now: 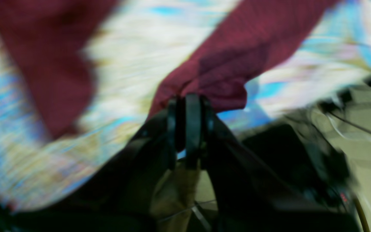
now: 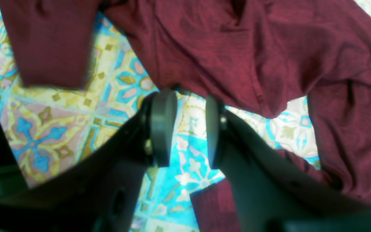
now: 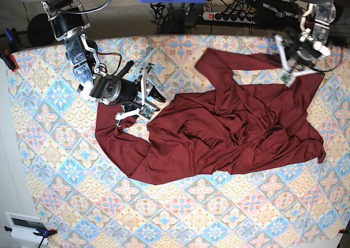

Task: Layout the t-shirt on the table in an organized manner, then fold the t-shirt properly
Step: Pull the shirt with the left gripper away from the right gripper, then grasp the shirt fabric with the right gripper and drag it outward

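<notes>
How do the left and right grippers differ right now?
The left gripper is shut on a fold of the dark maroon jersey t-shirt; the right gripper is open, holding nothing. Left sits at the shirt's far edge, right by the same edge, toward the other end. Both are black and sit over the pastel tile-pattern table.

t-shirt: we see thin maroon jersey cloth, matt, fine heathered knit, soft creases, no print.
table: we see a printed cover, pastel tile pattern in blue, pink, cream; flat and smooth, low sheen.
right gripper: dark plastic-looking fingers, matt; round grey pads smooth, faint satin edge.
left gripper: black, smooth-looking ribs; view too blurred to judge finish.
arm links, far left: grey and white housing, slightly glossy.
</notes>
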You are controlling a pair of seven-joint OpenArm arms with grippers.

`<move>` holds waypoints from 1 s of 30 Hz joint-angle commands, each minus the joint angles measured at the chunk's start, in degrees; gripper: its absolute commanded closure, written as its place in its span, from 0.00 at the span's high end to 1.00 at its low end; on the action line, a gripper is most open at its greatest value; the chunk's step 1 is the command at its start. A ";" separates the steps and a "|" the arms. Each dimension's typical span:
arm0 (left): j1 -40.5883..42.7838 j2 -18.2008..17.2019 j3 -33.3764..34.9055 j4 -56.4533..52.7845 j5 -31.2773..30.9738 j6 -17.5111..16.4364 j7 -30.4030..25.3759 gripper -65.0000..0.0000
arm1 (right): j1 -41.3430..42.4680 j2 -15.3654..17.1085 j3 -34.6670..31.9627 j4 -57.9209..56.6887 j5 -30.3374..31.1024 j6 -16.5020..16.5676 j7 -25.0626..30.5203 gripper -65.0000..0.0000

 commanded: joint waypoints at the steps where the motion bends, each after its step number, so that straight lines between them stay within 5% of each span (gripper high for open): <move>1: 1.10 -0.91 -3.71 0.66 0.32 0.16 0.21 0.00 | 0.97 0.25 0.21 1.02 0.91 0.07 1.39 0.27; 9: 2.07 4.55 -26.92 0.04 1.03 0.16 0.21 0.00 | 4.49 -2.38 -2.78 -2.94 0.91 0.07 1.48 0.27; 16: -2.06 9.73 -38.43 -2.42 2.08 0.60 0.21 0.00 | 8.79 -5.46 -4.72 -7.69 0.91 -0.02 1.56 0.27; 22: -4.70 10.35 -45.29 -7.16 3.84 0.51 0.21 0.00 | 12.57 -8.36 -5.16 -11.91 0.91 -0.02 1.56 0.28; 30: -4.53 10.35 -45.55 -7.16 3.75 0.34 0.21 0.00 | 18.82 -11.44 -10.34 -20.52 0.74 -0.02 3.59 0.47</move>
